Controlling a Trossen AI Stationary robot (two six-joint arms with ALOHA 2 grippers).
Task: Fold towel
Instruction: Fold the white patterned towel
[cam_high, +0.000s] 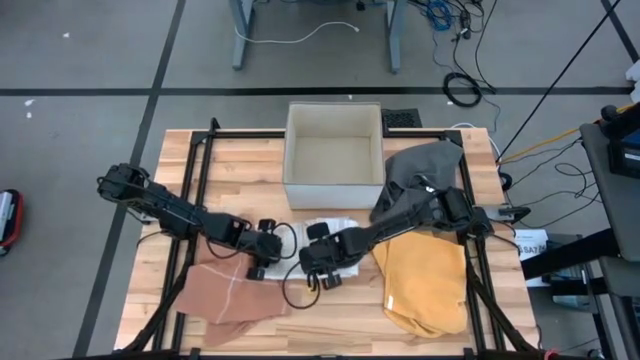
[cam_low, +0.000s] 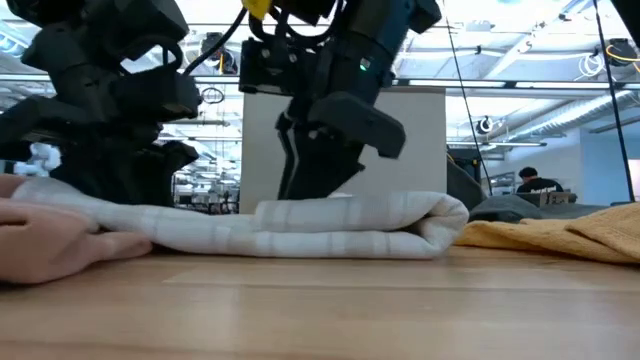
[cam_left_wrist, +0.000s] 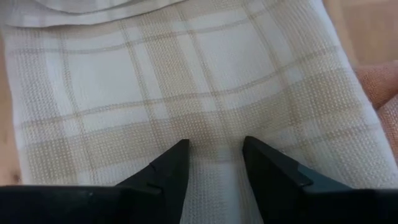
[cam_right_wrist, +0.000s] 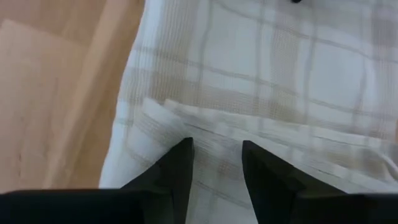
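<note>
White plaid towel folded, lying at table centre, near side of box. Left gripper over towel, fingers apart. Right gripper over towel's folded edge, fingers apart, nothing clamped. Pink cloth left, yellow cloth right.

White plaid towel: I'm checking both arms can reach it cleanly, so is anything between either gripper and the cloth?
Nothing visible. The left gripper and right gripper sit directly over the white plaid towel, fingers apart with only cloth between them. The pink cloth and yellow cloth lie off to the sides.
</note>
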